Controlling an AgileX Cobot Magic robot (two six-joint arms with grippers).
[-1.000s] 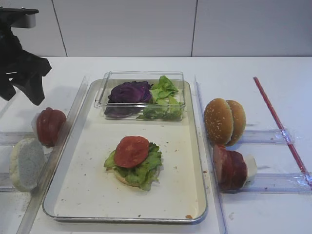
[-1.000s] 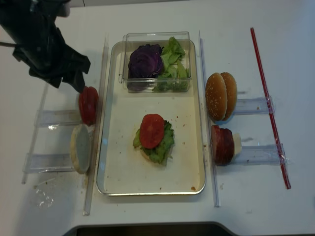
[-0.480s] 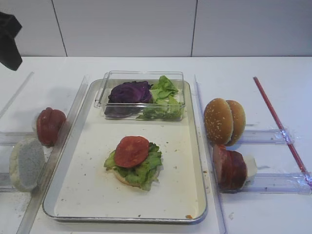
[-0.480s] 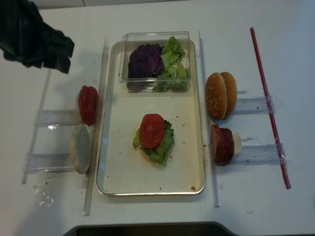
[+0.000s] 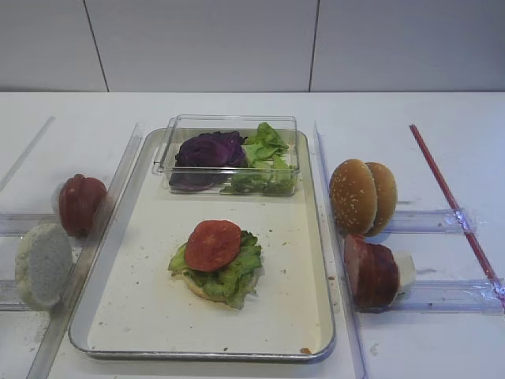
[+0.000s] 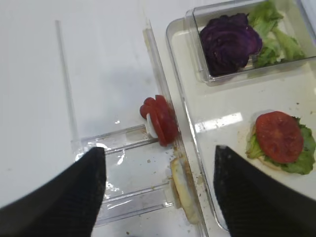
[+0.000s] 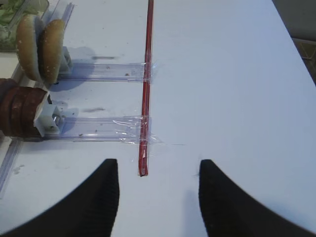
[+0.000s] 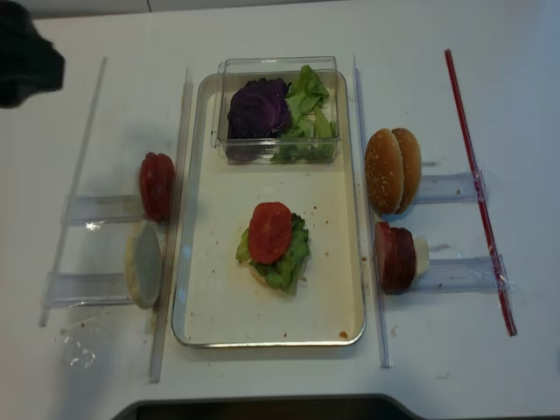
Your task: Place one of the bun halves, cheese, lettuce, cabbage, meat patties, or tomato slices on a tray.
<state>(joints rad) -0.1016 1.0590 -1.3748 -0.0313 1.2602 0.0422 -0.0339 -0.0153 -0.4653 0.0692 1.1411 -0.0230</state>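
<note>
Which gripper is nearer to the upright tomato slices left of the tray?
The left. The left gripper hangs open above the tomato slices, which show between its fingers. The right gripper is open far across the table, beyond the red stick.

The left gripper (image 6: 158,197) is wide open with nothing between its two dark fingers (image 6: 64,197), and it looks down from high up. From the overhead view only a dark bit of the left arm (image 8: 26,52) shows, up in the top left corner. The right gripper (image 7: 158,197) is open too, with nothing between its two black fingers (image 7: 89,207), and it sits low, pointing forward.
</note>
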